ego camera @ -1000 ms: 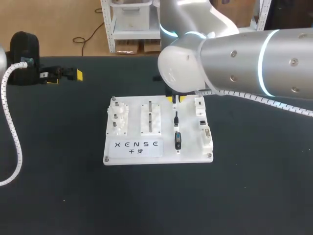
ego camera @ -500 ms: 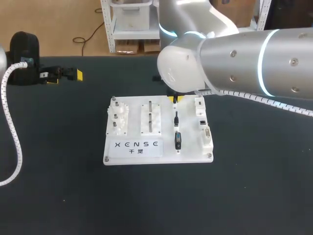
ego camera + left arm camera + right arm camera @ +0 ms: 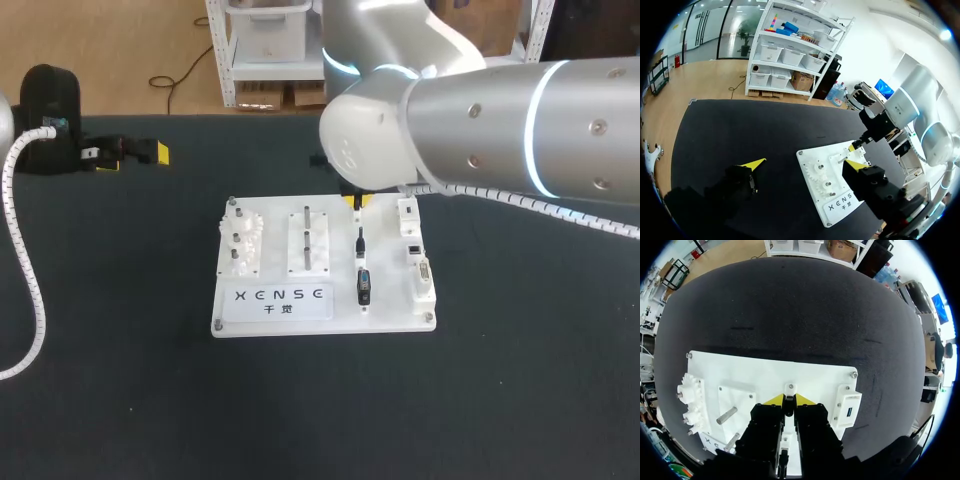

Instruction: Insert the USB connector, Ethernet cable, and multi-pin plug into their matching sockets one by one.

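Note:
A white board (image 3: 300, 315) lies mid-table with a row of plugs in holders and a column of sockets (image 3: 414, 250) along its right edge. My right gripper (image 3: 356, 201) stands over the board's far edge. In the right wrist view its fingers (image 3: 789, 401) are shut on the small black USB connector (image 3: 789, 406), from two sides, beside the white USB socket block (image 3: 849, 406). The Ethernet plug (image 3: 360, 241) and the blue-black multi-pin plug (image 3: 364, 286) sit in their holders nearer the front. My left gripper (image 3: 133, 154) rests open at the table's far left, its fingers (image 3: 754, 163) wide apart.
White gears (image 3: 241, 245) and a block with upright pegs (image 3: 308, 240) fill the board's left half. The right arm's bulky elbow (image 3: 480, 120) hangs over the table's far right. A coiled cable (image 3: 25, 270) runs down the left side.
The right gripper's yellow tips have drawn together over the far end of the plug row. The board and the left arm have not moved.

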Robot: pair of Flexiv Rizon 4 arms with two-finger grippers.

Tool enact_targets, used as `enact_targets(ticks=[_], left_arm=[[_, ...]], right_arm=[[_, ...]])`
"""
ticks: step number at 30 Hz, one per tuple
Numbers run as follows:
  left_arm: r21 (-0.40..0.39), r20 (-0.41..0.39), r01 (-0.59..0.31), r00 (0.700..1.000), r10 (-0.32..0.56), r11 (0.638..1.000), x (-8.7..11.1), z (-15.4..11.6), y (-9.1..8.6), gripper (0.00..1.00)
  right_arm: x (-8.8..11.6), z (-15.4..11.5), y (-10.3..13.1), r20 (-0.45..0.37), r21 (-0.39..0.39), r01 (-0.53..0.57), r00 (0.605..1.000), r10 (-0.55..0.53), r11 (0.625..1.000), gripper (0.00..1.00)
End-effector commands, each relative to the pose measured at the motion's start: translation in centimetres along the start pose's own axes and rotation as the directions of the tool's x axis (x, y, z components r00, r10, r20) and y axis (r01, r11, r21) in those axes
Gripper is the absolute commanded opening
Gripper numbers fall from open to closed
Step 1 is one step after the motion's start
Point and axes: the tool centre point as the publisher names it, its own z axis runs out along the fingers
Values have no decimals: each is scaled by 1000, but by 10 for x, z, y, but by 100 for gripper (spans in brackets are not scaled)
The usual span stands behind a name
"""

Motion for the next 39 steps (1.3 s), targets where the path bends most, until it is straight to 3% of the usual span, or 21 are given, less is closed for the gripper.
enact_targets(ticks=[1, 21, 28, 39], left_arm=[[0, 0, 0, 1000, 0, 1000, 0, 0, 0, 100], [0, 0, 0, 1000, 0, 1000, 0, 0, 0, 100], [0, 0, 0, 1000, 0, 1000, 0, 0, 0, 100], [0, 0, 0, 1000, 0, 1000, 0, 0, 0, 100]], right_arm=[[4, -5, -1, 22, 8, 1, 1000, -1, 1000, 0], [5, -31, -12, 75, 3, 1, 997, -2, 1000, 0], [9, -35, -37, 92, 15, -22, 996, 20, 1000, 0], [24, -21, -70, 78, 63, -67, 995, 62, 996, 0]])
